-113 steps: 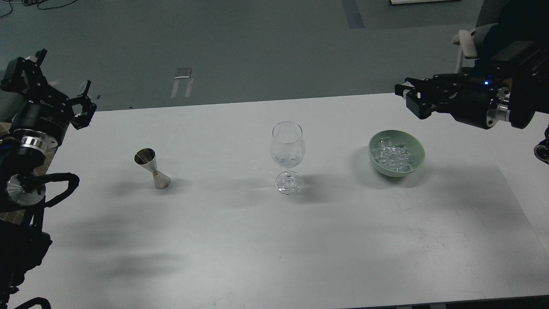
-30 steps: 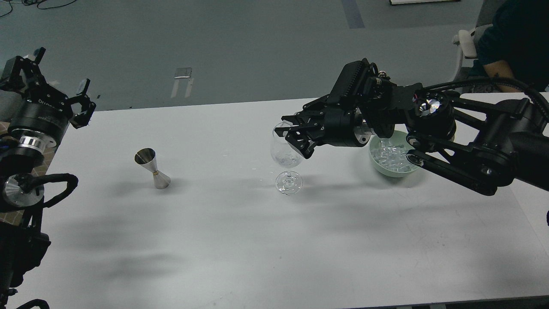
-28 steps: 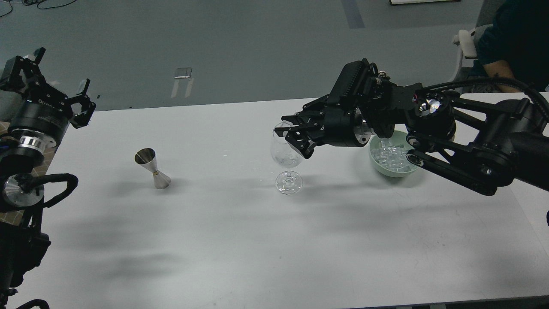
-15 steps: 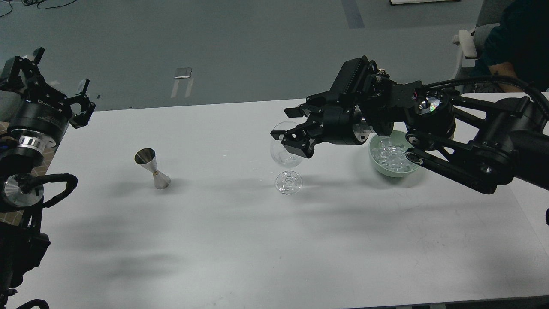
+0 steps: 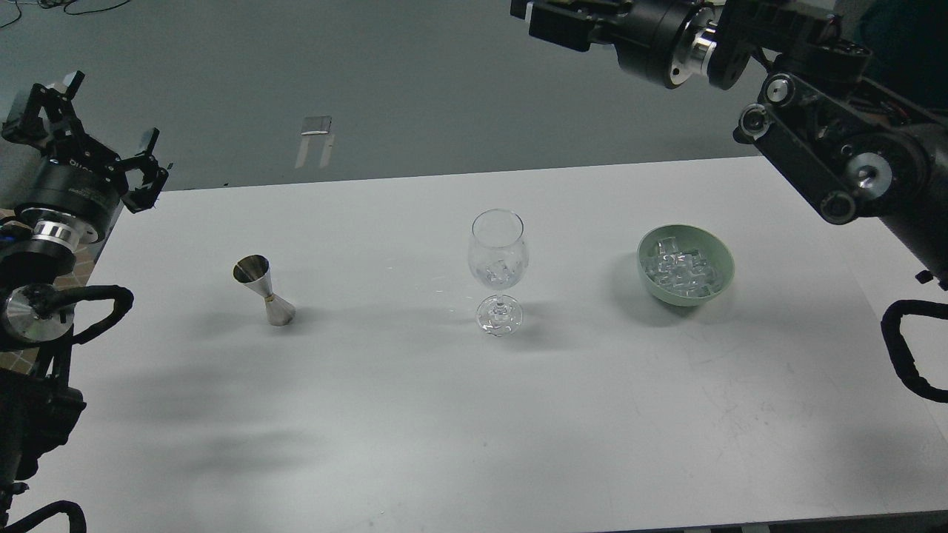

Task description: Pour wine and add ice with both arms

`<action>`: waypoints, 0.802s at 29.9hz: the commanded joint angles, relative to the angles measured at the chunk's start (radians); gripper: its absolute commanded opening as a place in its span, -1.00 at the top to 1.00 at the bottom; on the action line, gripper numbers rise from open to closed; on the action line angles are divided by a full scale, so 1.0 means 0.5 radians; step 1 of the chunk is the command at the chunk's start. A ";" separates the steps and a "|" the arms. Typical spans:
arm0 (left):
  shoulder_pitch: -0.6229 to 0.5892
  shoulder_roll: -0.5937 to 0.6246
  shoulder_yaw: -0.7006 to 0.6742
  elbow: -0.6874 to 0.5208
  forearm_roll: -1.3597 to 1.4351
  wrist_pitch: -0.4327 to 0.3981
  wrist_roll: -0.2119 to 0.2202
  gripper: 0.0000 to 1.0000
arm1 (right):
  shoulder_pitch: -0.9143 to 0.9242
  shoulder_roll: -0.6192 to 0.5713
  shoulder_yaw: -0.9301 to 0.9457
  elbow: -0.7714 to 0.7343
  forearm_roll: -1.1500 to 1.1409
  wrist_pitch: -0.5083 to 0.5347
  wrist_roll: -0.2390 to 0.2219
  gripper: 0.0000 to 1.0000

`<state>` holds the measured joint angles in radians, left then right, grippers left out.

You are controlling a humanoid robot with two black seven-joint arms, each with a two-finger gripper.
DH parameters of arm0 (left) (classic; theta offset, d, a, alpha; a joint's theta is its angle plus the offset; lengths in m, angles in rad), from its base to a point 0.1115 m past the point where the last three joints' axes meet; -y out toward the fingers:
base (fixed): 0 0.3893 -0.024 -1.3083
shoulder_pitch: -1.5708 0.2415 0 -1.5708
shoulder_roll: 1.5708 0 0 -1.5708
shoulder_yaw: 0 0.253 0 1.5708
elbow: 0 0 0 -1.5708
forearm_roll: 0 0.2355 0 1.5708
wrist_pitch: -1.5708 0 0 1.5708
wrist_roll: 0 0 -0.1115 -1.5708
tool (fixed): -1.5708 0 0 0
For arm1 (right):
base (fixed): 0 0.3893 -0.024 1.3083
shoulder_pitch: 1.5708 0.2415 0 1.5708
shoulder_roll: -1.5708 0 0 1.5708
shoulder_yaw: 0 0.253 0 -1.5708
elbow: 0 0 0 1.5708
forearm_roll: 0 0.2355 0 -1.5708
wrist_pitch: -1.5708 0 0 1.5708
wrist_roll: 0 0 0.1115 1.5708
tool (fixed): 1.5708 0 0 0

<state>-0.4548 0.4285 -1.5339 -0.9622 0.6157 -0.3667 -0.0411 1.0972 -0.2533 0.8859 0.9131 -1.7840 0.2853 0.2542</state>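
A clear wine glass [image 5: 498,255] stands upright at the table's middle, with what looks like clear ice [image 5: 497,272] low in its bowl. A pale green bowl [image 5: 724,260] to its right holds several clear ice cubes [image 5: 680,268]. A steel jigger [image 5: 264,291] stands to the left of the glass. My left gripper [image 5: 98,120] is open and empty, raised at the table's far left corner. My right gripper [image 5: 535,16] is high above the table's far edge, partly cut off by the top of the view, with nothing seen in it.
The white table [image 5: 444,414] has its far edge just behind the glass and bowl. My right arm's elbow joints [image 5: 844,163] hang over the table's right rear corner. A black cable loop [image 5: 907,348] lies at the right edge.
My right gripper, which was open at the rim of the wine glass, has lifted up and away to the top of the view. The glass now shows ice inside. The left arm has barely moved.
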 commanded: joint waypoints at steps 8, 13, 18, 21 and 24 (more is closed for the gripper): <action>-0.198 -0.035 0.138 -0.011 -0.010 0.058 0.125 -0.87 | 0.100 0.218 0.250 -0.580 1.121 -0.006 -0.008 -1.00; -0.232 -0.139 0.211 0.007 0.017 0.062 -0.105 -0.97 | 0.097 0.264 0.244 -0.755 1.665 -0.024 -0.002 -1.00; -0.293 -0.167 0.469 0.077 0.017 0.012 -0.096 -0.97 | 0.091 0.365 0.247 -0.973 2.039 -0.073 0.007 -1.00; -0.382 -0.234 0.503 0.163 0.014 0.003 -0.044 -0.97 | 0.076 0.384 0.253 -1.010 2.089 -0.077 0.022 -1.00; -0.511 -0.277 0.506 0.344 0.011 -0.033 -0.037 -0.97 | 0.036 0.387 0.265 -1.007 2.190 -0.077 0.047 -1.00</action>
<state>-0.6594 0.3083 -1.2847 -0.8592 0.6219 -0.3686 -0.0664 1.1317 -0.0623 1.0128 0.4123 -0.7328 0.2472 0.2672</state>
